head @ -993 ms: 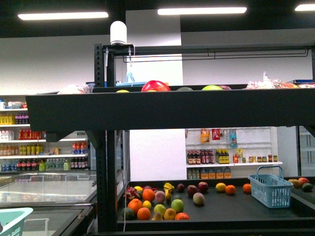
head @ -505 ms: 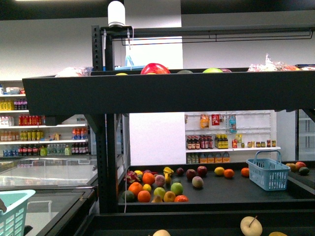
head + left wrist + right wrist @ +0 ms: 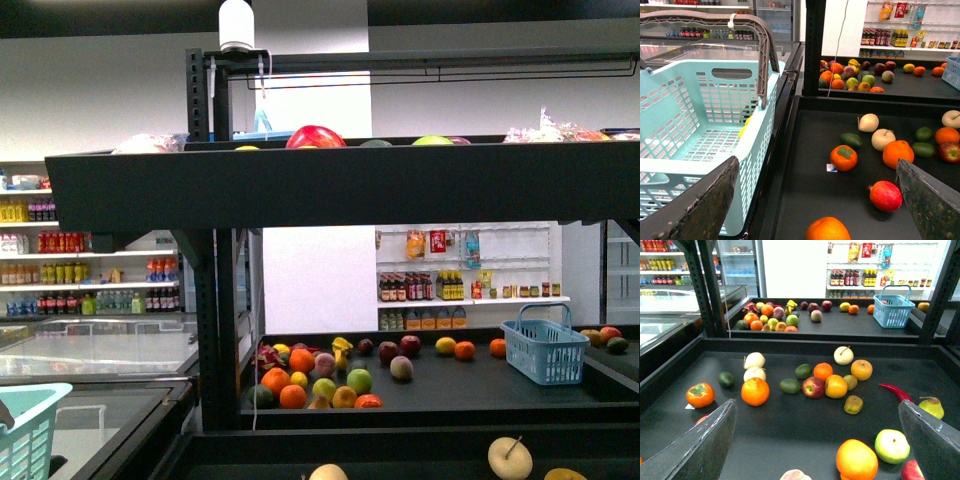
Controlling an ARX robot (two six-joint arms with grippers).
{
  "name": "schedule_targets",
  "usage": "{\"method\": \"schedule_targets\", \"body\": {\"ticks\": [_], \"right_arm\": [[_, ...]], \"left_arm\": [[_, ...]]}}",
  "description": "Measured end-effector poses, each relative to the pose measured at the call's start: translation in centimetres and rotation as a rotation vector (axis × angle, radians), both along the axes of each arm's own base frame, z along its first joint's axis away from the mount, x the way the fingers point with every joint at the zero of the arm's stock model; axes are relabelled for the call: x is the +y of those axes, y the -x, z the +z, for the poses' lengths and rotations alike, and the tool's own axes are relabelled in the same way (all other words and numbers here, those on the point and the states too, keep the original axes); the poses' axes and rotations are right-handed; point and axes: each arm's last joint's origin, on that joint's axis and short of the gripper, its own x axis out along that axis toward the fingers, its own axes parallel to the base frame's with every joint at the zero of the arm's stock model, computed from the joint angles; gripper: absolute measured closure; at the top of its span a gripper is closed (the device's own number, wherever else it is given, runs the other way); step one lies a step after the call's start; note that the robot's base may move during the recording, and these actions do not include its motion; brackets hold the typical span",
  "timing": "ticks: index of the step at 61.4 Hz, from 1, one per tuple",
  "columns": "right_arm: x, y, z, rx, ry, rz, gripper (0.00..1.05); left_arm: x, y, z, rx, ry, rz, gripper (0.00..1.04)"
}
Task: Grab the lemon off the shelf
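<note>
Your view has lowered onto the shelf (image 3: 330,190); left fingers (image 3: 700,210) and right fingers (image 3: 695,445) spread released before it, nothing grasped.

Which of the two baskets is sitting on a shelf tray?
The blue basket, at the far tray's right end; the mint basket stands outside the shelf.

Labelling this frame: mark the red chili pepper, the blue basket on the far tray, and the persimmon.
red chili pepper (image 3: 896,391), right wrist view, mid-body.
blue basket (image 3: 893,309), right wrist view, front wall.
persimmon (image 3: 700,394), right wrist view, skin below the leafy cap.
</note>
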Motion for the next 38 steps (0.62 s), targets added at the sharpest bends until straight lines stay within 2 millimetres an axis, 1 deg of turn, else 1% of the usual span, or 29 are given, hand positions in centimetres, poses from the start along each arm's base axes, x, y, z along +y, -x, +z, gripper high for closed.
{"method": "schedule_targets", "body": {"ticks": [38], "right_arm": [[0.0,0.0,0.0,0.0,0.0,0.0,0.07]], "left_arm": [[0.0,0.0,0.0,0.0,0.0,0.0,0.08]]}}
